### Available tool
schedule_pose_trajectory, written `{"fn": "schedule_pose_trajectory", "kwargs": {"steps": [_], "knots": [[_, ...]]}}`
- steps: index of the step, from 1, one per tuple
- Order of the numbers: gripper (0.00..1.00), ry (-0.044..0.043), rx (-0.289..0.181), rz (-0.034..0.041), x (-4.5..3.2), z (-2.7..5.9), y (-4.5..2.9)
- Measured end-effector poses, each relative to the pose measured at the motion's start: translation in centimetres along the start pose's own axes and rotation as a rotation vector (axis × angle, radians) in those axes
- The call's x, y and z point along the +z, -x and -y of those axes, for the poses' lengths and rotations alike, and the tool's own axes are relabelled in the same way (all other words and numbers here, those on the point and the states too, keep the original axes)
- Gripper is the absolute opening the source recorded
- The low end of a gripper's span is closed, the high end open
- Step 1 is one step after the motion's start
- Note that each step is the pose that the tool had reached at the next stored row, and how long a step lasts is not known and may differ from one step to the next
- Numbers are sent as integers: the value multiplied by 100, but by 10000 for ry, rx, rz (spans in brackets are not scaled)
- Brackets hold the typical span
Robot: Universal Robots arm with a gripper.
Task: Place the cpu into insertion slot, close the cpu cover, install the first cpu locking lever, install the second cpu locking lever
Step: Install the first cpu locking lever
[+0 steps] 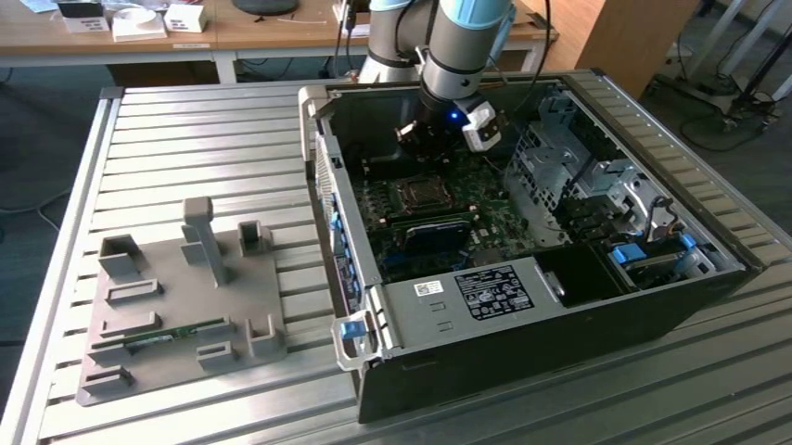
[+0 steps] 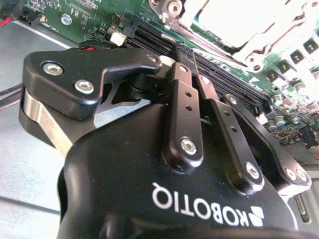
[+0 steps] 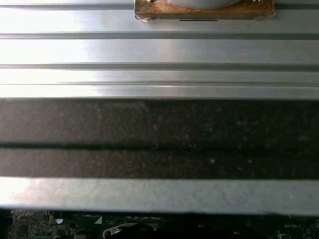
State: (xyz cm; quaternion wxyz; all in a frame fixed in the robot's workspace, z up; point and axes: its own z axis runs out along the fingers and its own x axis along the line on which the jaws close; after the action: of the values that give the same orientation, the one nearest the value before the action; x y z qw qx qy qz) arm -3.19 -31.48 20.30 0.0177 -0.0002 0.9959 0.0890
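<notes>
In the exterior view my gripper (image 1: 427, 141) hangs inside the open black computer case (image 1: 619, 324), just behind the insertion slot (image 1: 415, 195) on the green motherboard (image 1: 495, 218). The cpu cover (image 1: 399, 184) lies flat over the slot. The second wrist view has the gripper (image 2: 169, 57) with its fingers drawn together, nothing visible between them, low over the long black memory slots (image 2: 224, 79). Beyond them the cover's pale metal frame (image 2: 249, 47) borders a bright silver surface, the cpu (image 2: 234, 17). I cannot make out the locking levers' position.
The case rests on a slatted metal table (image 1: 185, 139). A grey fixture (image 1: 185, 306) with a memory stick sits at the exterior view's left. Drive cages (image 1: 581, 176) fill the case's right side. The first wrist view has the case's black wall (image 3: 159, 139) and table slats (image 3: 159, 50).
</notes>
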Motion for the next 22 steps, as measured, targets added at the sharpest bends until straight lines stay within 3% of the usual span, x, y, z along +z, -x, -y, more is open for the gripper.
{"fn": "schedule_pose_trajectory", "kwargs": {"steps": [12,22], "knots": [[10,-15,73,14,1,0,-2],[10,-224,68,14,10,1,-2]]}}
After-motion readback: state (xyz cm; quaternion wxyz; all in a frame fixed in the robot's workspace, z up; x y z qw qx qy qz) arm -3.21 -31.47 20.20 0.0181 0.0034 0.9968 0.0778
